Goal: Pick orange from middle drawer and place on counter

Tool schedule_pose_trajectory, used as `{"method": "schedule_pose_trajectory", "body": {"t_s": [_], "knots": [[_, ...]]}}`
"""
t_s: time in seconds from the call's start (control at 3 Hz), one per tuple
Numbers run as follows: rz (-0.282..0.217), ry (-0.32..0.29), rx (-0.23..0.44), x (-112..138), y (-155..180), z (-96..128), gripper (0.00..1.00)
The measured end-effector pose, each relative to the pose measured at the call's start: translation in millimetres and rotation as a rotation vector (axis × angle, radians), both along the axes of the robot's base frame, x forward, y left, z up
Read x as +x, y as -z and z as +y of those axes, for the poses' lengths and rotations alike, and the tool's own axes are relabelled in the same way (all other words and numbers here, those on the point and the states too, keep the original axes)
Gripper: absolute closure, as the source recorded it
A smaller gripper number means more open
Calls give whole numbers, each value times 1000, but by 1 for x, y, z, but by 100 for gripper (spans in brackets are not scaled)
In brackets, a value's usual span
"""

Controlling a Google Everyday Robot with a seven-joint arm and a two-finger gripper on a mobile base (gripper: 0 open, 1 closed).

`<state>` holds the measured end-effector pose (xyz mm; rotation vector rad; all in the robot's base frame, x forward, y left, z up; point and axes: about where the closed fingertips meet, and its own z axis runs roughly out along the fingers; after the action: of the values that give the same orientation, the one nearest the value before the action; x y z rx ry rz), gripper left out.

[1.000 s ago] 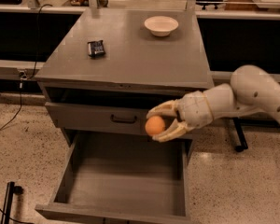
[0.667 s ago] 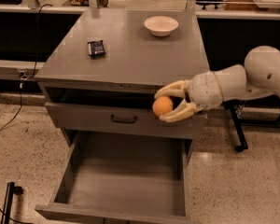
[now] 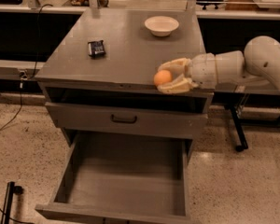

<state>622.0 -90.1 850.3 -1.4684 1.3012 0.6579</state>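
Note:
My gripper [image 3: 165, 77] comes in from the right on a white arm and is shut on the orange [image 3: 162, 77], a small round orange fruit held between its pale fingers [image 3: 177, 85]. It holds the orange at the front right edge of the counter [image 3: 121, 55], just above the grey top. The middle drawer [image 3: 126, 176] is pulled wide open below, its bare flat floor showing nothing inside.
A white bowl [image 3: 161, 25] stands at the back right of the counter. A small dark packet [image 3: 96, 48] lies left of centre. A shut drawer front with a dark bar handle [image 3: 123, 120] sits above the open drawer. Speckled floor surrounds the cabinet.
My gripper has risen with the orange from in front of the upper drawer front to the front right edge of the counter.

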Motion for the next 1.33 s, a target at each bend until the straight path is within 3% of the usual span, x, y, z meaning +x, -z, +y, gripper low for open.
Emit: {"method": "schedule_pose_trajectory", "body": {"t_s": [0.33, 0.67, 1.0, 1.33], "knots": [[27, 119, 42, 55, -2, 15, 100], [90, 181, 71, 92, -2, 35, 100], [165, 210, 85, 113, 2, 43, 83], [172, 209, 87, 113, 2, 46, 59]]}}
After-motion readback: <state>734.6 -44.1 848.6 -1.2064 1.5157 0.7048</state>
